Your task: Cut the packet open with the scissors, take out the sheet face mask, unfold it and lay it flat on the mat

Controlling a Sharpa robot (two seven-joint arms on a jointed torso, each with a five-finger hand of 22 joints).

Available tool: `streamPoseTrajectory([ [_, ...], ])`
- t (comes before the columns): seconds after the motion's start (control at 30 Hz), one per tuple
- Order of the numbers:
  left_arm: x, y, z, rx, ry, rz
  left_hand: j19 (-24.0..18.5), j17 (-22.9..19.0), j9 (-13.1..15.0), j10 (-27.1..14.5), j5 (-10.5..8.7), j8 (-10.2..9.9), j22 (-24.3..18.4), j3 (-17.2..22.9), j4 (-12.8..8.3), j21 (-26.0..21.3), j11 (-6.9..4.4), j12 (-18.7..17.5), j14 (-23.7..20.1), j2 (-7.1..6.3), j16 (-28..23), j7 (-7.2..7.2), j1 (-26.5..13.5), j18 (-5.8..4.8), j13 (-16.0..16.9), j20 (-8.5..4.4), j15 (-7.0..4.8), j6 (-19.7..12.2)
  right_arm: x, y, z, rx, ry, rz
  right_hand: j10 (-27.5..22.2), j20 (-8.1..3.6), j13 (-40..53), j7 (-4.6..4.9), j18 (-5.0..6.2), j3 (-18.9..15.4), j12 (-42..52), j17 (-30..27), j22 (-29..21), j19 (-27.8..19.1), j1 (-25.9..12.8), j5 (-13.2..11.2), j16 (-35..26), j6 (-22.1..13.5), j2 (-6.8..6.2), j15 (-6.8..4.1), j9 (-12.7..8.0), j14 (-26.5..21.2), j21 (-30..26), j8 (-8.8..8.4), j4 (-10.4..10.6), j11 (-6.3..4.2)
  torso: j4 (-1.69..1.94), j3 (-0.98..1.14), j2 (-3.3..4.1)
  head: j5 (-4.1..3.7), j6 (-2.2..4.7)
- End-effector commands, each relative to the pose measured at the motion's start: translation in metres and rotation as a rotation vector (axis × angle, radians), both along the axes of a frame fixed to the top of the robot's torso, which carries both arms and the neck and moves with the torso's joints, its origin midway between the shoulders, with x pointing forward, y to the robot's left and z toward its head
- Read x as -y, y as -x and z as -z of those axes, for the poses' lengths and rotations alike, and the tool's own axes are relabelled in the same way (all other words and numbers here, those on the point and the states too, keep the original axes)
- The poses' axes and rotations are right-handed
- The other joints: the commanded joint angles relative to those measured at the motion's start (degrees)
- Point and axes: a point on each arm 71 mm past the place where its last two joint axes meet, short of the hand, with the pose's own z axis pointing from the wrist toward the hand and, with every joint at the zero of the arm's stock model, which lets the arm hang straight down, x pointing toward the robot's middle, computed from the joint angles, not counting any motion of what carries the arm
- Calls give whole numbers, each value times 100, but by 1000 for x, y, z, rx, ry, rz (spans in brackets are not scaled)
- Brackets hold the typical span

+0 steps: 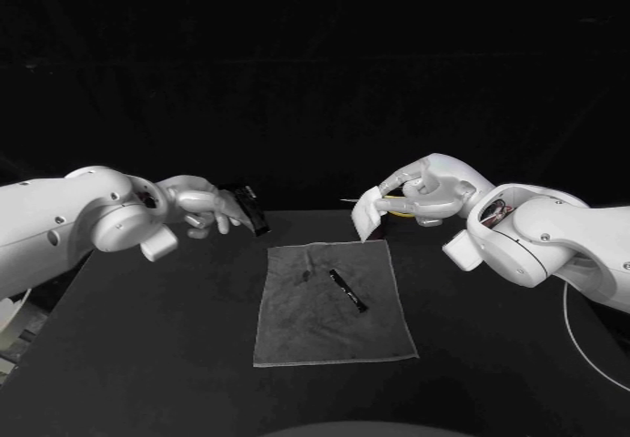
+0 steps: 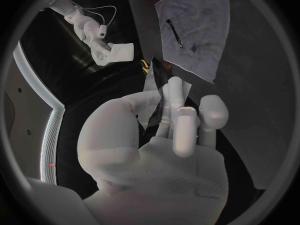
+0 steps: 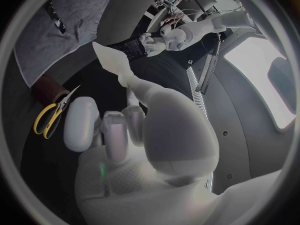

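Mat [image 1: 329, 330] flat on black table [image 1: 145, 364]

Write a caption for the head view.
Left hand holds the dark packet; right hand holds the white mask near the far edge of the grey mat.

Your head camera looks down on the table [image 1: 145, 346]; wrist cameras sit close behind the left hand [image 2: 156, 155] and right hand [image 3: 162, 145]; all share the mat [image 1: 329, 328]

Fingers of the left hand [image 2: 156, 145] cover part of the packet [image 2: 157, 77], whose print is unreadable.
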Motion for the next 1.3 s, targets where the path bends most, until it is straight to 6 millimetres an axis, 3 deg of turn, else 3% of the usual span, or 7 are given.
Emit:
streamPoseTrajectory([
  [0.03,-16,1,3,-109,-104,67,-12,13,5,-1,-12,21,21,775,-825,-3,-16,37,116,61,11,0,35,-29,-7,1,7,0,-2,-1,3,-20,-1,-20,158,-23,690,22,5,21,-15,1280,426,-22,-8,15,30,23,36,-49,299,544,-24,31,2,-19,21,-3,-21,24,-42],
  [0.1,-28,-1,1,-145,-128,65,-9,12,6,-1,-13,21,25,775,-826,-2,-16,38,116,61,11,0,36,-30,-7,1,7,1,-3,-1,5,-24,2,-20,158,-23,690,22,5,21,-15,1280,426,-22,-8,15,30,23,36,-49,299,544,-24,31,2,-19,22,-10,-19,46,-54],
  [0.2,-47,-5,-2,-191,-164,64,-3,7,6,0,-13,22,34,775,-827,2,-17,38,114,60,9,-1,36,-32,-7,1,7,2,-4,-2,7,-27,7,-21,158,-23,690,22,5,21,-15,1280,426,-22,-8,15,30,23,36,-49,299,544,-24,31,2,-19,9,-10,-9,138,-73],
  [0.3,-69,-12,-7,-222,-231,44,0,-3,6,0,-15,23,39,775,-830,3,-17,38,112,57,6,-2,37,-33,-8,2,6,3,-6,-4,10,-28,12,-22,158,-23,690,22,5,21,-15,1280,426,-22,-8,15,30,23,36,-49,299,544,-24,31,2,-19,16,-2,-15,192,-84],
  [0.6,-99,-24,-3,-367,-352,-31,29,25,8,5,-15,27,81,778,-836,16,-20,39,122,53,14,-5,38,-42,-10,3,5,9,-10,-9,17,-34,24,-26,158,-23,690,22,5,21,-15,1280,426,-22,-8,15,30,23,36,-49,299,544,-24,31,2,-19,8,3,-20,331,-143],
  [0.97,-96,-35,3,-515,-435,20,59,168,25,42,68,61,112,830,-884,28,-32,51,171,3,55,-17,6,-45,-21,-5,-7,41,-12,-13,24,-44,34,-26,157,-23,691,24,3,23,-16,1274,431,-19,-14,15,27,12,34,-47,307,542,-19,42,-4,-17,-2,2,-14,323,-151],
  [1.3,-61,-57,6,-524,-479,43,44,35,35,37,77,72,80,831,-853,11,-25,44,132,9,10,-8,-48,-39,-34,-10,-5,20,-16,-16,30,-54,39,-31,157,-23,691,24,3,23,-16,1274,431,-19,-14,15,27,12,34,-47,307,542,-19,42,-4,-17,-13,-3,-5,336,-160],
])
